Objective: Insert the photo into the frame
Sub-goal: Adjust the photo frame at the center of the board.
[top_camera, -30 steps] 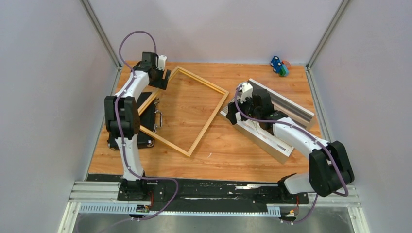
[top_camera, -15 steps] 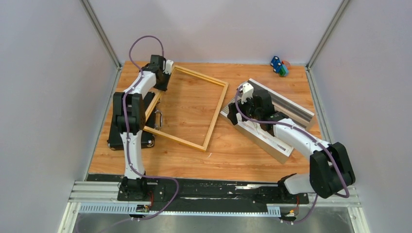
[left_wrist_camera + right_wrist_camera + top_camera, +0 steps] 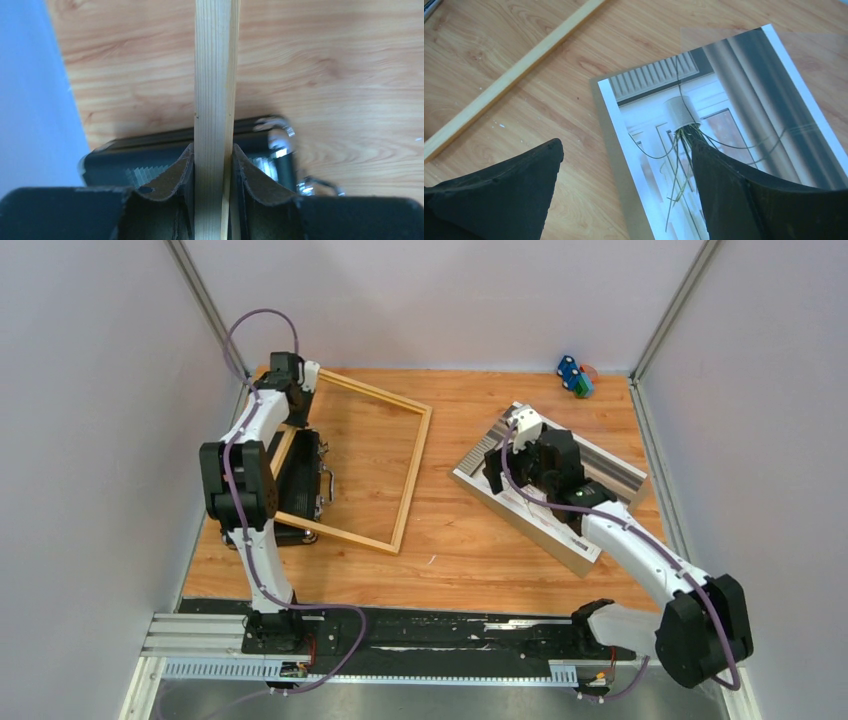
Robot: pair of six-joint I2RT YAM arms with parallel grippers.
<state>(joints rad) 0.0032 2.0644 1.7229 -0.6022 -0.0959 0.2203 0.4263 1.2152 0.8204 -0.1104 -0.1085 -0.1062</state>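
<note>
The frame (image 3: 412,475), thin light wood, lies at the left of the table and partly over a black case (image 3: 301,485). My left gripper (image 3: 300,390) is shut on the frame's far left rail; in the left wrist view the rail (image 3: 215,90) is pinched between both pads (image 3: 214,165). The photo (image 3: 605,465), a plant by a curtained window, lies on a brown backing board (image 3: 535,525) at the right. My right gripper (image 3: 495,472) hovers open over the photo's left edge, with one fingertip over the photo (image 3: 724,95) and the other over bare wood, holding nothing (image 3: 624,145).
A frame rail (image 3: 509,75) crosses the right wrist view at upper left. Small coloured toys (image 3: 574,376) sit in the back right corner. The case's metal latch (image 3: 280,127) shows beside the gripped rail. Grey walls close in the table on three sides.
My left gripper closed on the frame's rail and swung the frame left, further over the black case. The right arm shifted slightly back and right over the photo, still open.
</note>
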